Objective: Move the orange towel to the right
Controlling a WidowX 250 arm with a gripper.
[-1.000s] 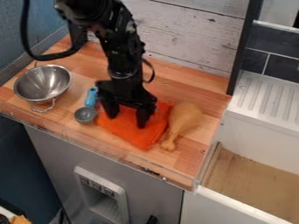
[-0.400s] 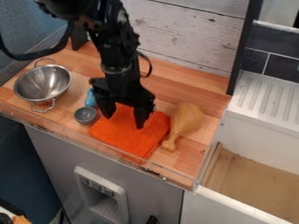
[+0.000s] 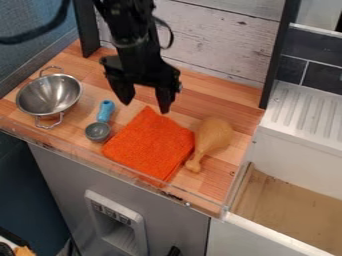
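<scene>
Fingers (image 3: 165,98) stand wide apart, empty, above the orange towel (image 3: 151,144); placement appears complete, retreat required next.

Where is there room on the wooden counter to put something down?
The biggest bare patch is behind the orange towel and drumstick, up to the wall; the gripper hangs over its left part. A smaller one is the front corner past the drumstick's thin end. Scoop and drumstick crowd the towel.
</scene>
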